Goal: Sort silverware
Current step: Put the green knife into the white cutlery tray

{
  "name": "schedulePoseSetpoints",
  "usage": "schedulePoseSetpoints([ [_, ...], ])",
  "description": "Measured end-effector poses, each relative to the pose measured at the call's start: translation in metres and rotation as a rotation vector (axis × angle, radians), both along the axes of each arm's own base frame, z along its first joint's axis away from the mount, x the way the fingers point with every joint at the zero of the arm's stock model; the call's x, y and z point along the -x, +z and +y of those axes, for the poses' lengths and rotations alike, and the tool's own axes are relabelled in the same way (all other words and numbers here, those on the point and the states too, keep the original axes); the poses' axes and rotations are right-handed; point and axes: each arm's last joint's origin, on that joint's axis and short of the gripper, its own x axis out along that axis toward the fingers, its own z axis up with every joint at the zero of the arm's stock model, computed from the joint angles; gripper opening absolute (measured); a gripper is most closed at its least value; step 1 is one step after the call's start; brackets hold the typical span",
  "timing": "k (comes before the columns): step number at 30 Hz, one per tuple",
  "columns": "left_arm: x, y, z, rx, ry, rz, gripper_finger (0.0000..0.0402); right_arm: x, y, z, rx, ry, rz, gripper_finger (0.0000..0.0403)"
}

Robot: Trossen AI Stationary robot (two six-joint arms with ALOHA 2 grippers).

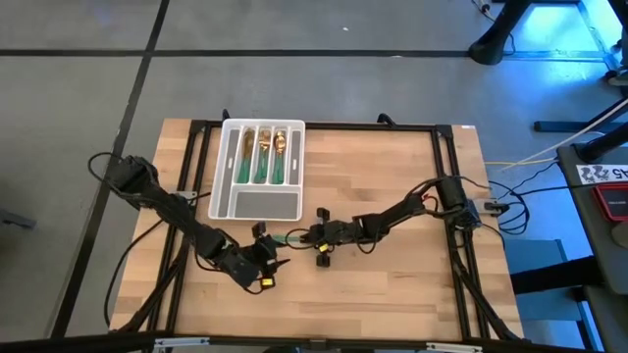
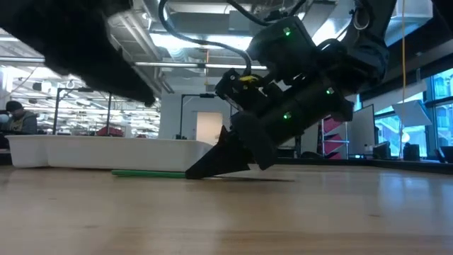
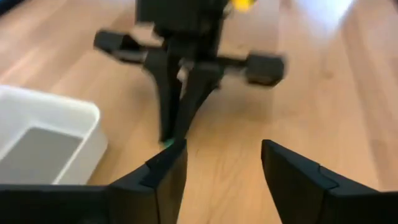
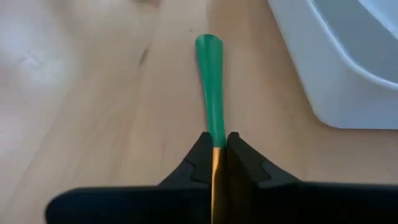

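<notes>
On the left of the wooden bench [image 1: 392, 284], the left hand [image 1: 267, 267] hovers low well back from the front edge, just below the white tray [image 1: 224, 181]. Its two dark fingers [image 3: 163, 177] stand apart with bare wood between them, released and holding nothing.

The tray sits toward the back of the bench. It has three long slots side by side, another, empty one to their left, and one wide cross compartment at the near end, which shows only its grey floor. Each of the three long slots holds silverware in the tray [image 1: 263, 155], gold heads toward the far end and green handles toward the near end; how many pieces lie in each slot cannot be told from above.

Right of the left hand, near the middle of the bench and just in front of the tray's near right corner, the right hand [image 1: 318, 236] is tipped down to the wood. It is clenched on one piece of silverware [image 4: 211, 93]: the fingers [image 4: 244, 163] pinch it where gold meets green, and the slim green handle [image 2: 148, 173] lies flat on the bench, pointing away from the hand, beside the tray wall but not touching it. Which kind of piece it is cannot be told, since the head is hidden between the fingers.
</notes>
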Motion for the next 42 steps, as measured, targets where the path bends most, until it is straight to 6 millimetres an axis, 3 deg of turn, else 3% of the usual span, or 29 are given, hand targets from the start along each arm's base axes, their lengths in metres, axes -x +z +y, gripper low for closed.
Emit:
schedulePoseSetpoints([
  [8, -0.009, -0.037, -0.003, -0.017, -0.013, 0.096, 0.0238, 0.004, 0.019, 0.010, -0.065, 0.115, -0.005, 0.0003],
  [15, -0.024, -0.055, -0.004, 0.048, 0.023, 0.030, 0.0242, 0.004, 0.020, 0.013, -0.077, 0.132, -0.004, 0.0003],
  [24, -0.028, -0.082, 0.005, -0.065, 0.005, 0.136, 0.0239, 0.004, 0.021, 0.013, -0.077, 0.130, -0.010, 0.0002],
  [28, -0.027, -0.083, 0.005, -0.028, 0.015, 0.149, 0.0202, 0.005, 0.030, 0.013, -0.081, 0.132, -0.012, 0.0000],
  [32, -0.027, -0.084, 0.004, 0.020, -0.011, 0.172, 0.0131, 0.009, 0.046, 0.013, -0.097, 0.175, -0.001, 0.0020],
  [35, -0.026, -0.085, 0.003, 0.014, -0.030, 0.181, 0.0071, 0.009, 0.060, 0.013, -0.094, 0.192, -0.038, 0.0063],
  [39, -0.027, -0.084, 0.003, 0.015, -0.029, 0.174, 0.0014, 0.010, 0.055, 0.014, -0.090, 0.229, -0.003, 0.0133],
  [42, -0.026, -0.083, 0.000, 0.021, -0.036, 0.169, 0.0008, 0.015, 0.045, 0.013, -0.056, 0.263, 0.034, 0.0173],
])
